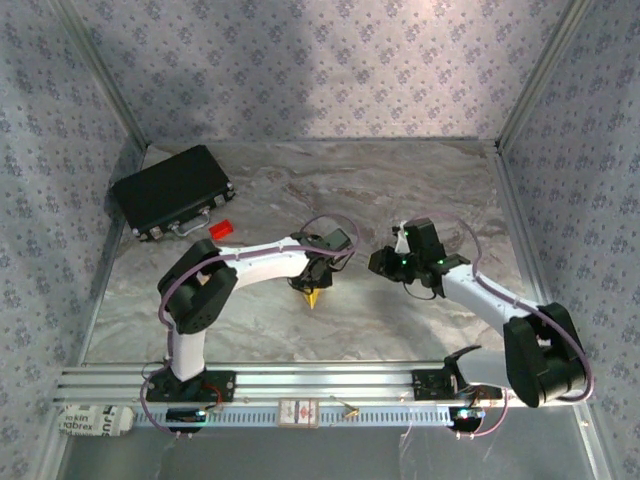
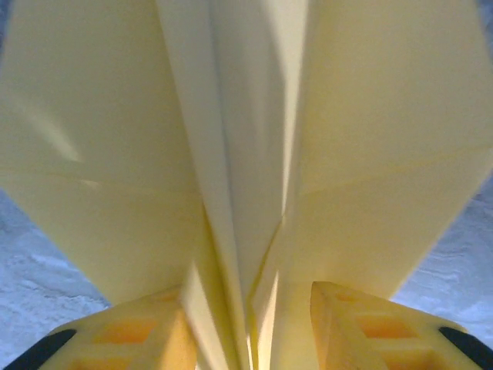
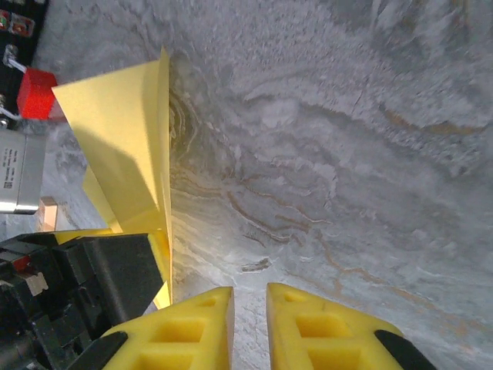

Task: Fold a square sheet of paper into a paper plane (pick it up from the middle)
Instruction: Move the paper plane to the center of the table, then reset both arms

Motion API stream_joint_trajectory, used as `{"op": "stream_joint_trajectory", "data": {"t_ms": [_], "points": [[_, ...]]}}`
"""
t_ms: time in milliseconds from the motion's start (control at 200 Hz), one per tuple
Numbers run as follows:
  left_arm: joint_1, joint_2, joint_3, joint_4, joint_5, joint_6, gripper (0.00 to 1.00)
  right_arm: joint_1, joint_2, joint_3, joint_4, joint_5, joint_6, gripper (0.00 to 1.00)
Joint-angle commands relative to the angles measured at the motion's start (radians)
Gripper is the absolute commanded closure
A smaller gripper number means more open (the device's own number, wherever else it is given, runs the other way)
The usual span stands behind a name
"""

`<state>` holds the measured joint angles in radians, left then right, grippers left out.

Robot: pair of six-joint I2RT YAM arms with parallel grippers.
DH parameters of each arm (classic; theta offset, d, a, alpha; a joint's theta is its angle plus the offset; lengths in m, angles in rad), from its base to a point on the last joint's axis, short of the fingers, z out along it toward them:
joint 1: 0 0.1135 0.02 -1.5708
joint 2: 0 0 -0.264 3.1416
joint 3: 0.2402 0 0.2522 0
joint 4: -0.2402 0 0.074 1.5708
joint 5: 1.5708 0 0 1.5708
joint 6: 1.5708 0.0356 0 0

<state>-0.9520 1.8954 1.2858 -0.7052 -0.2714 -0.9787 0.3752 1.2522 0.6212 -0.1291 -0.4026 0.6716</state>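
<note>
The plane [image 2: 115, 154] sits about mid-bench, pointed end toward the near edge, its keel between the left jaws. They stand apart round it, opening, and do not pinch. I'd keep the keel centred and the wings level. The left arm [image 1: 250, 260] reaches in from the near edge, wrist bent down. The right jaws, nearby, show a slit and hold nothing.
</note>
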Motion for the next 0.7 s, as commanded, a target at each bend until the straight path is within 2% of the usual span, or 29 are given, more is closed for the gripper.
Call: {"op": "stream_joint_trajectory", "data": {"t_ms": [0,145,165,235,290,350,435,555,595,650,700], "points": [[-0.008,-0.073,0.047,-0.055,-0.034,-0.001,0.57,-0.026,-0.057,0.003,-0.062,0.039,-0.027,0.78],[-0.007,-0.121,0.042,-0.059,-0.043,0.015,0.56,-0.06,-0.119,0.022,-0.138,0.113,-0.035,0.74],[-0.007,-0.13,0.04,-0.059,-0.047,0.019,0.56,-0.064,-0.13,0.028,-0.151,0.131,-0.073,0.73],[-0.007,-0.167,0.027,-0.048,-0.059,0.045,0.56,-0.069,-0.178,0.063,-0.221,0.237,-0.113,0.68],[-0.005,-0.207,0.004,-0.032,-0.085,0.066,0.56,-0.074,-0.221,0.09,-0.263,0.347,-0.155,0.59],[0.004,-0.262,-0.036,0.009,-0.116,0.109,0.5,-0.079,-0.262,0.111,-0.289,0.478,-0.176,0.45],[0.037,-0.351,-0.122,0.083,-0.17,0.177,0.43,-0.091,-0.286,0.116,-0.276,0.655,-0.221,0.31],[0.156,-0.477,-0.276,0.205,-0.167,0.283,0.28,-0.12,-0.235,0.062,-0.126,0.837,-0.348,0.25],[0.208,-0.512,-0.329,0.247,-0.149,0.328,0.22,-0.13,-0.21,0.039,-0.075,0.865,-0.389,0.24],[0.279,-0.567,-0.395,0.294,-0.151,0.383,0.09,-0.157,-0.16,0.002,0.013,0.895,-0.424,0.24],[0.348,-0.61,-0.45,0.336,-0.139,0.447,0.01,-0.179,-0.111,-0.032,0.092,0.886,-0.488,0.24]]}}
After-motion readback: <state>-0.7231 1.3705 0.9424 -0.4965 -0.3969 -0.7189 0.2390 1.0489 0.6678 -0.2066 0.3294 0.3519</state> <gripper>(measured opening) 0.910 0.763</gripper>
